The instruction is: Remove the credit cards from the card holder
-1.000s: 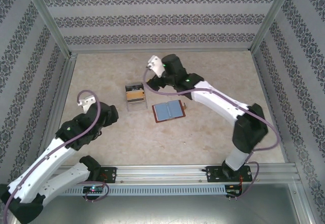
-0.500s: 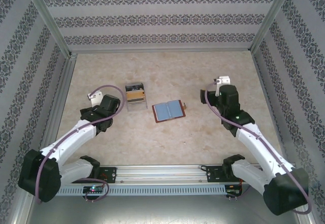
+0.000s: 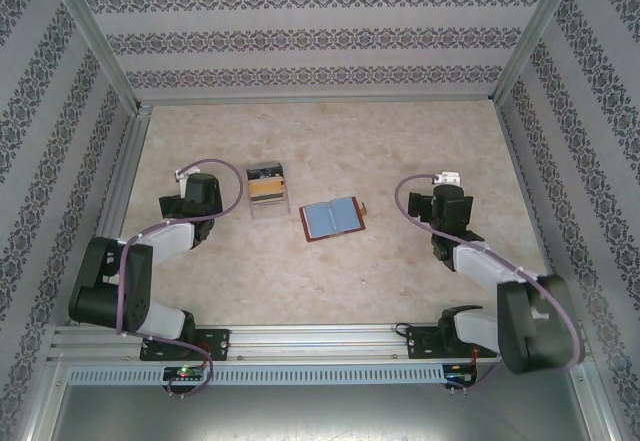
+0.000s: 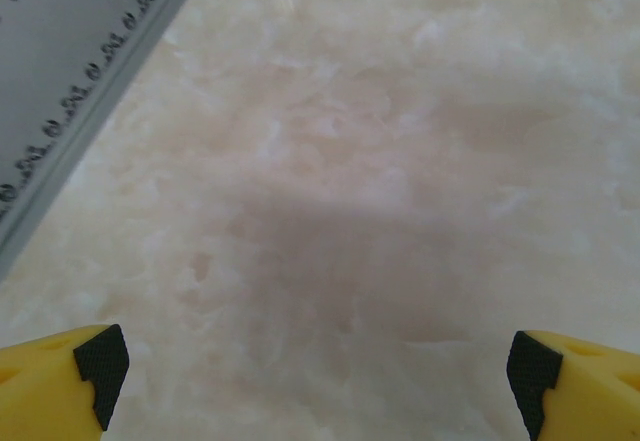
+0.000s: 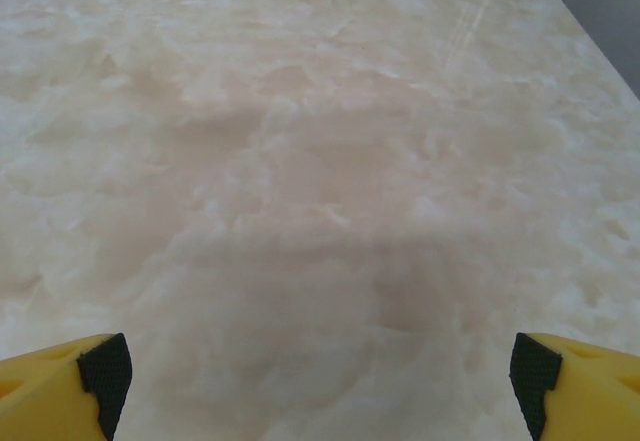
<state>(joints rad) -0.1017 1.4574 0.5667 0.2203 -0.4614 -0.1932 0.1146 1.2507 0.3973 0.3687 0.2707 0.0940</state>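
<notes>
Holder (image 3: 334, 218) lies spread open at frame centre, cards (image 3: 320, 222) showing inside; box (image 3: 267, 192) just to its left. Left gripper (image 4: 315, 371) and right gripper (image 5: 315, 366): jaws wide, empty, over bare table. Suggest one pins the holder's edge while the other slides a card out flat.

The worktop (image 3: 420, 131) looks like smooth, matt, cream marbled stone. The card holder (image 3: 332, 219) has a brown, leather-like rim. At ten o'clock from it stands a clear, glossy plastic box (image 3: 267, 201). The rail (image 3: 330, 339) at six o'clock is brushed metal.
</notes>
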